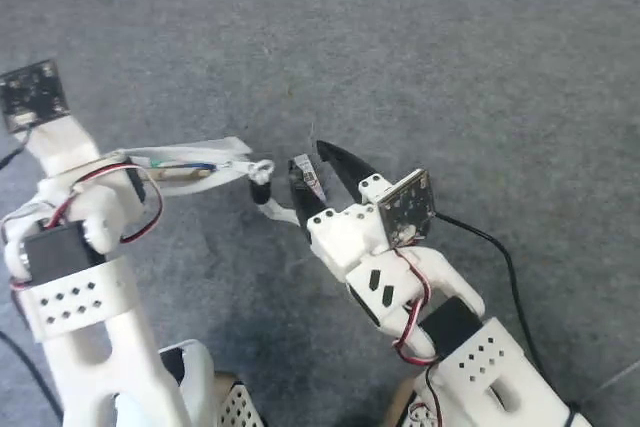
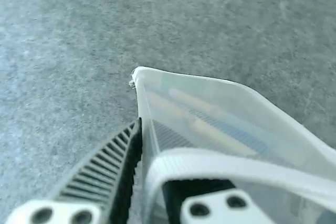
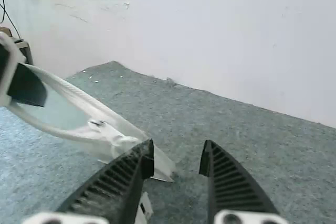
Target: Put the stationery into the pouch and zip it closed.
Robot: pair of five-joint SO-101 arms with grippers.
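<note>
Grips the pouch (image 2: 220,108) in the left claw (image 2: 157,156), seemingly with pens (image 2: 199,127) inside. Holds the right claw (image 3: 177,156) parted just beside the pouch's three-o'clock end.

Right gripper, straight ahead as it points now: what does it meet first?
Probably the zipper end of the pouch: it lies right at one fingertip of the open right gripper. Between the fingers only grey carpet lies ahead, though depth is hard to judge.
</note>
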